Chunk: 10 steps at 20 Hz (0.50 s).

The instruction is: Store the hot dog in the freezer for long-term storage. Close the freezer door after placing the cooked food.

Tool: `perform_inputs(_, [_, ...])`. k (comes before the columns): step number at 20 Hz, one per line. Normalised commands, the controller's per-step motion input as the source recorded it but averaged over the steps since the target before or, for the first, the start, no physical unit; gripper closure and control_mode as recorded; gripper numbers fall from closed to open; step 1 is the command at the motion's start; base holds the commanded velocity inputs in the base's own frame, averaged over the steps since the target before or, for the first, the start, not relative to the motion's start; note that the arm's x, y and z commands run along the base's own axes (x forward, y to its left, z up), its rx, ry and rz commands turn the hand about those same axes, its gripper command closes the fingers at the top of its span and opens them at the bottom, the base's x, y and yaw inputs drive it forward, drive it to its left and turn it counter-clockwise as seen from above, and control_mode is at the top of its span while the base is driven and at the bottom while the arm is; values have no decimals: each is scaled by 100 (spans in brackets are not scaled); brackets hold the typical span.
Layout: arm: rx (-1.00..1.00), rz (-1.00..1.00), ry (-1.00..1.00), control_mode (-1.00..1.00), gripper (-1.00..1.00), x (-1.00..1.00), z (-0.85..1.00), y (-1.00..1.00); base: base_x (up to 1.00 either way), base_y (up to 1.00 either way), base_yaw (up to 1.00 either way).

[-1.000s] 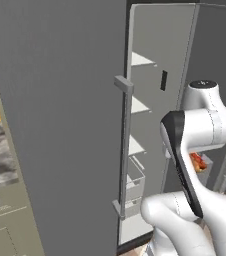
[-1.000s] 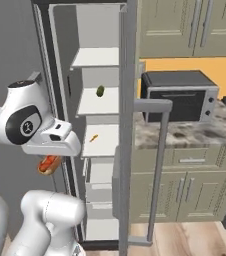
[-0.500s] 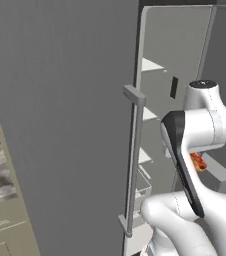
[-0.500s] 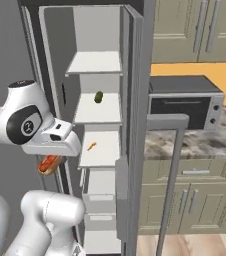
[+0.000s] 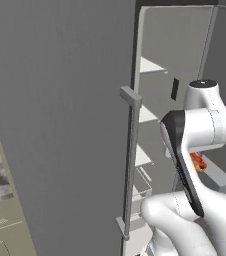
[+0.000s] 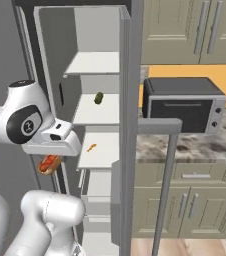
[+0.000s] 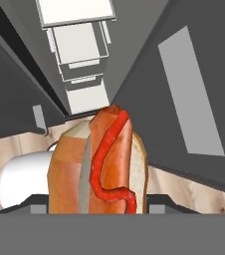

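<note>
Left base view: the arm is standing before the open freezer (image 5: 150,130), the hot dog (image 5: 198,161) peeking out beside the forearm, apart from any shelf.

Right base view: the claw (image 6: 50,164) is hanging low by the freezer opening, carrying the hot dog (image 6: 49,163) below the shelf with a small orange item (image 6: 91,147); a green item (image 6: 99,98) is sitting one shelf higher.

Hand view: the claw is clamping the hot dog (image 7: 100,162), bun upright, white bins (image 7: 78,47) beyond.

Risk: swinging in low may be knocking the bun against a shelf edge, loosening the hold.

The hot dog (image 6: 49,164) hangs before the open freezer (image 6: 100,111) (microwave (image 6: 183,104) on the counter (image 6: 195,143) to its right)
</note>
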Motion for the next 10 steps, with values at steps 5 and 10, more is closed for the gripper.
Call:
perform_inputs(5, [0, 0, 0, 100, 100, 0, 0, 0, 15, -14, 3])
perform_inputs(10, [0, 0, 0, 100, 100, 0, 0, 0, 0, 0, 0])
